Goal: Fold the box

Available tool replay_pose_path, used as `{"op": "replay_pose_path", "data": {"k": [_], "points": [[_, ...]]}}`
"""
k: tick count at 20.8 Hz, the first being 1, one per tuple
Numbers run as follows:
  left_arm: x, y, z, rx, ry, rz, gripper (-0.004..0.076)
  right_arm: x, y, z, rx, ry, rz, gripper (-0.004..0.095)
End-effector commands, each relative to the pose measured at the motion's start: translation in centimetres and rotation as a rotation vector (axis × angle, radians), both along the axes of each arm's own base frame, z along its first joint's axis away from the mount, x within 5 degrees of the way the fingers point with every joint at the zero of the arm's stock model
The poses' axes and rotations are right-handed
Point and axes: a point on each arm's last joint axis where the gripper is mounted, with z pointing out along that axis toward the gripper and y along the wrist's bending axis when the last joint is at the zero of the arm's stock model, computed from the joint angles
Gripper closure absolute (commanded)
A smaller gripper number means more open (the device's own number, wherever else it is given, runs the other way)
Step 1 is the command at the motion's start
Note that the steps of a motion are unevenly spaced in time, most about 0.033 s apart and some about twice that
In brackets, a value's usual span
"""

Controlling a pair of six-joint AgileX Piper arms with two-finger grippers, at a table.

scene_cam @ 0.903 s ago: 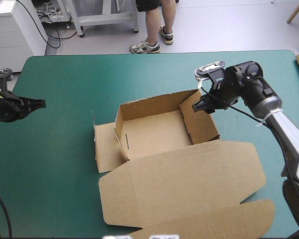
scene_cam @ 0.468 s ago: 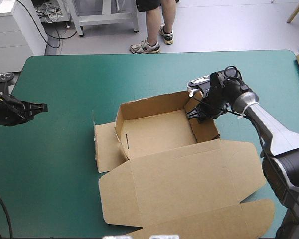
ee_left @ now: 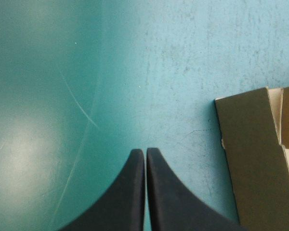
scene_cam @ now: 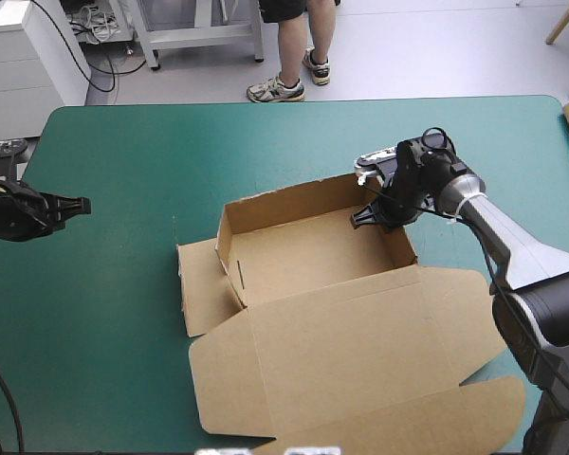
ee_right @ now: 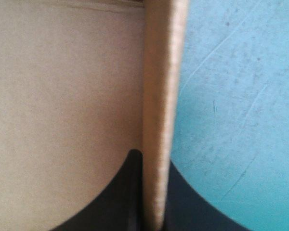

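The box (scene_cam: 308, 261) sits a little right of the bench's (scene_cam: 123, 142) middle, on the teal-green cover (ee_left: 183, 57). It is part-formed as an open tray: the far, left and right walls are raised. The broad lid (scene_cam: 360, 351) lies flat toward the near edge, and a side flap (scene_cam: 201, 289) lies flat on the tray's left. The right hand (scene_cam: 360, 218) reaches in from the right at the tray's far right corner. We note it clamped on the right wall (ee_right: 159, 96). In its wrist view the board's top edge runs straight up between the two black fingers (ee_right: 130, 192), one on the brown inner face and the other outside over the cover. The left hand (scene_cam: 81, 202) hangs near the bench's left edge, well apart from the box. Its fingers are pressed together in a single point (ee_left: 145, 153) and grasp nothing. Below it is bare cover. In that wrist view a corner of the brown board (ee_left: 253, 159) shows ahead and to one side, not touching the hand.
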Motion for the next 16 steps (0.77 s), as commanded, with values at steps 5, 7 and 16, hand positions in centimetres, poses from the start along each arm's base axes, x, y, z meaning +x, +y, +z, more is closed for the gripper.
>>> {"op": "replay_pose_path", "data": {"k": [5, 7, 16], "points": [[-0.4, -0.4, 1.7, -0.014, -0.093, 0.001, 0.0686, -0.7, -1.2, 6.4, 0.033, -0.126, -0.009, 0.093], [-0.3, -0.6, 1.7, -0.043, -0.096, -0.006, 0.0582, -1.0, -2.0, 8.4, 0.079, -0.175, -0.033, 0.093], [1.3, -0.6, 0.5, -0.102, -0.068, -0.011, 0.0104, -3.4, -6.7, 14.0, 0.298, -0.294, -0.111, 0.093]]}}
